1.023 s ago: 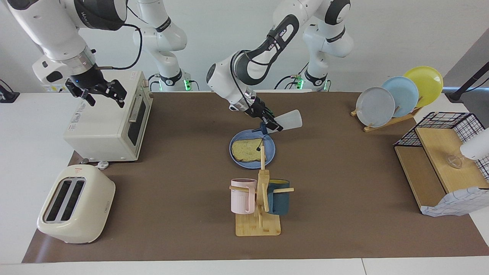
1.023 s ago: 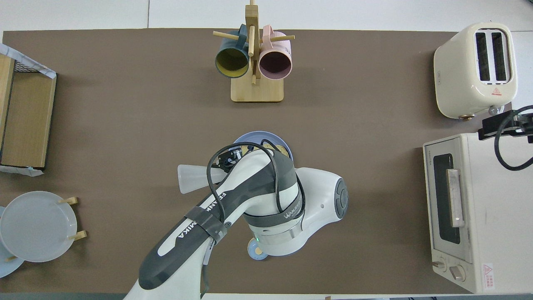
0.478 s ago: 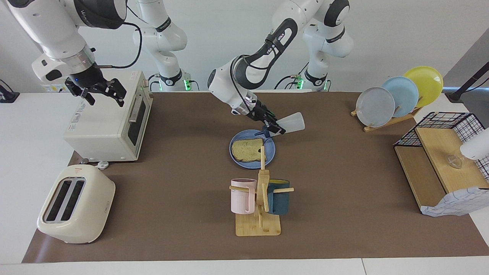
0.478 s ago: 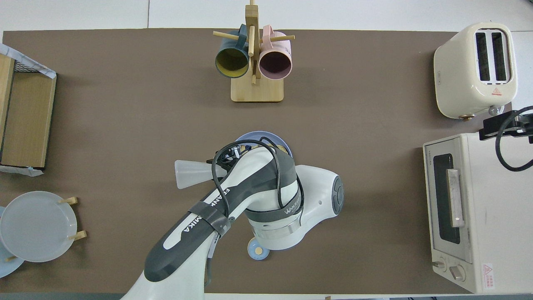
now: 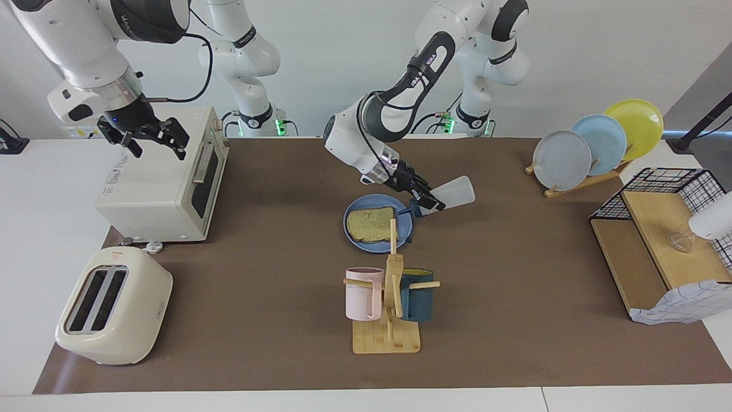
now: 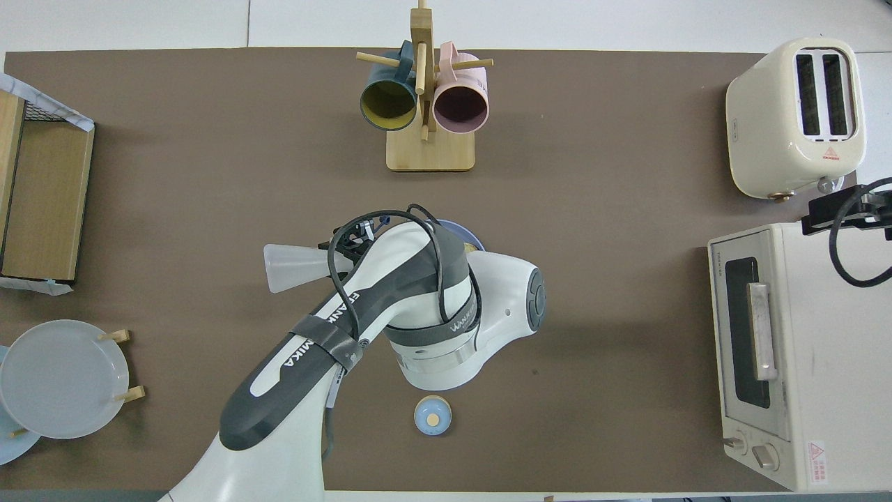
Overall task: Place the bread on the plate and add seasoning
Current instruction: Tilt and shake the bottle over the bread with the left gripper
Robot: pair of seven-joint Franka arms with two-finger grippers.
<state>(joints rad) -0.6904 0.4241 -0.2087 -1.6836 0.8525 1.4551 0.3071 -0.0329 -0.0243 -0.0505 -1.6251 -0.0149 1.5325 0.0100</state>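
Facing view: left gripper [image 5: 426, 198] clamps the seasoning [image 5: 452, 193], a translucent white bottle tipped cap-down over the plate [image 5: 351, 230] rim. Bread [image 5: 370, 224] lies flat on the plate. Right gripper [image 5: 150, 137] hangs over the oven [image 5: 160, 189], fingers spread.

Overhead view: left arm hides most of the plate; bottle body [image 6: 296, 258] juts toward the left arm's end.

Left pincer [image 5: 426, 200] clamped, right pincer [image 5: 150, 137] idle.

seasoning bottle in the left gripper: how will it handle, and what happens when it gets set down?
The seasoning bottle looks like thin translucent plastic, so probably light and a bit squeezable. The left gripper holds it near the capped end, tilted over the plate rim, so it may pivot in the grip. It widens toward its base, so it should stand steadily if set upright; laid sideways it would likely roll in a curve.
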